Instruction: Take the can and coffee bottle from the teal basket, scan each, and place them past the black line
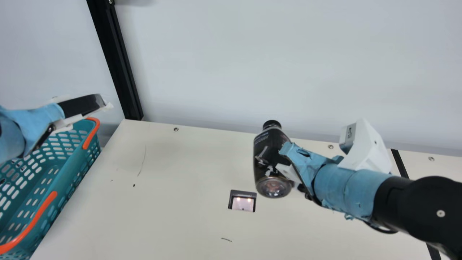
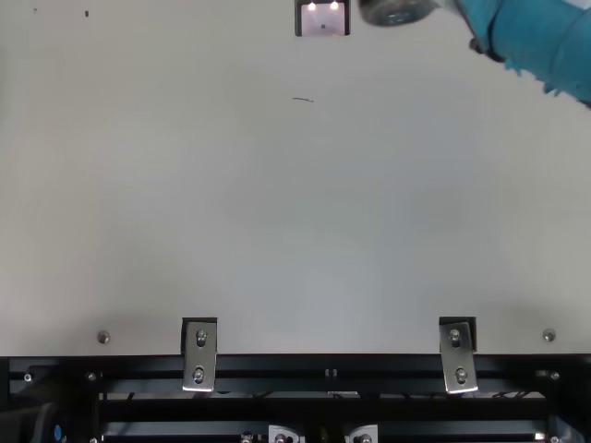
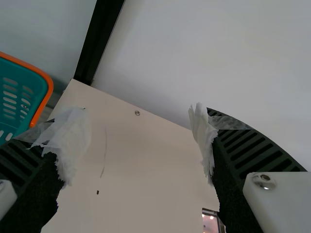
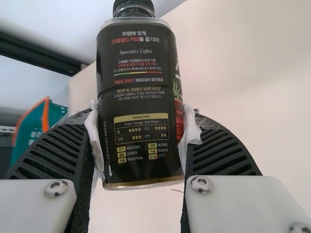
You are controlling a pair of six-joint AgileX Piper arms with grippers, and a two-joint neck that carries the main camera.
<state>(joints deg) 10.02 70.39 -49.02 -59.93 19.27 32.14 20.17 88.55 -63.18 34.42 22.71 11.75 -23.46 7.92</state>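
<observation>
My right gripper [image 1: 285,159] is shut on the dark coffee bottle [image 1: 269,155], holding it in the air at a tilt, cap up, just right of the scanner window [image 1: 242,202]. The right wrist view has the bottle's label [image 4: 136,102] between the two fingers of the right gripper [image 4: 138,141]. At the left, my left gripper [image 1: 103,103] hangs over the teal basket [image 1: 68,171]. In the left wrist view the left gripper [image 3: 136,155] is open with nothing between its taped fingers. I cannot make out a can.
The black line [image 1: 400,162] runs along the table's right part, partly behind the right arm. A black post [image 1: 119,65] rises at the table's back left corner, by a pale wall [image 1: 270,65]. Metal brackets [image 2: 199,355] sit on the front edge.
</observation>
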